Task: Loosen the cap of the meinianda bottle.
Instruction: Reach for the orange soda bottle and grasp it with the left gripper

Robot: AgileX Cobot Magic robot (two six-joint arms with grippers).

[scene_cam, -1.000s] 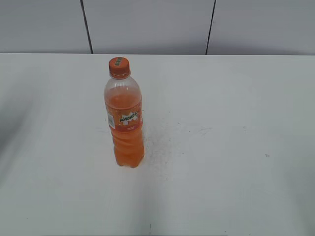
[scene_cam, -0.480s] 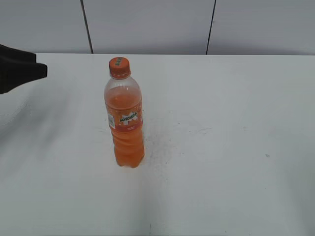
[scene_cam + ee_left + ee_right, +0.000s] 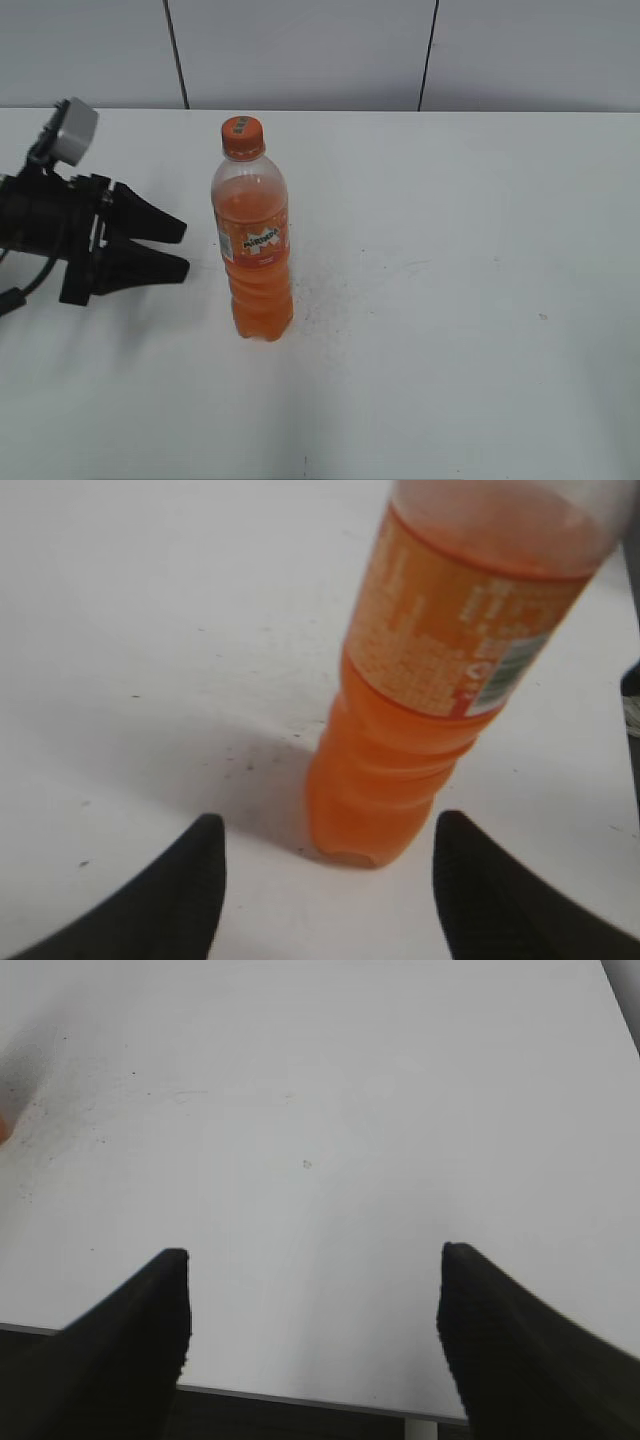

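The meinianda bottle [image 3: 256, 250] stands upright on the white table, full of orange drink, with an orange label at its waist. The orange cap [image 3: 242, 137] sits on its neck. My left gripper [image 3: 178, 247] is open and empty, just left of the bottle at the height of its lower half, fingers pointing at it. In the left wrist view the bottle [image 3: 420, 730] stands a little beyond the open jaws [image 3: 328, 830]; the cap is out of that view. My right gripper [image 3: 312, 1260] is open and empty over bare table near the front edge. It is out of the exterior view.
The white table [image 3: 450, 300] runs back to a grey panelled wall [image 3: 300, 50]. Small dark specks mark the surface right of the bottle. The right wrist view shows the table's near edge [image 3: 300, 1398] with dark space below it.
My left arm has come in from the left edge of the exterior view toward the bottle. The bottle has not moved.
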